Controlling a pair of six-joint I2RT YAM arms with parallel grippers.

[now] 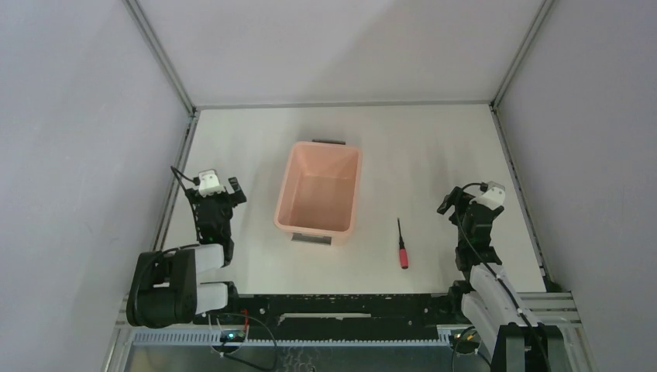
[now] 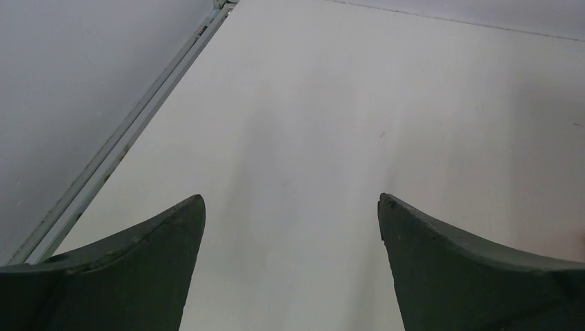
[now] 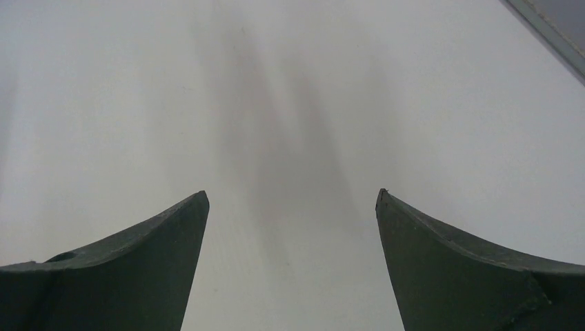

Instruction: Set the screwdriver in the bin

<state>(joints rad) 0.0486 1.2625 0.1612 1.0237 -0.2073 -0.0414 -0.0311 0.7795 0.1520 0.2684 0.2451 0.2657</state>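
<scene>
The screwdriver (image 1: 401,244), thin with a black shaft and a short red handle, lies on the white table just right of the bin, handle towards me. The pale pink bin (image 1: 318,189) stands mid-table with a dark handle at its far end; nothing shows inside it. My left gripper (image 1: 219,188) is open and empty, left of the bin. My right gripper (image 1: 471,198) is open and empty, right of the screwdriver. In the left wrist view (image 2: 291,207) and the right wrist view (image 3: 292,200) the gripper shows only bare table between its fingers.
Grey walls enclose the table on the left, right and back. A metal rail (image 2: 124,134) runs along the left edge and another along the right edge (image 3: 552,31). The arm bases and a cable track (image 1: 341,306) line the near edge.
</scene>
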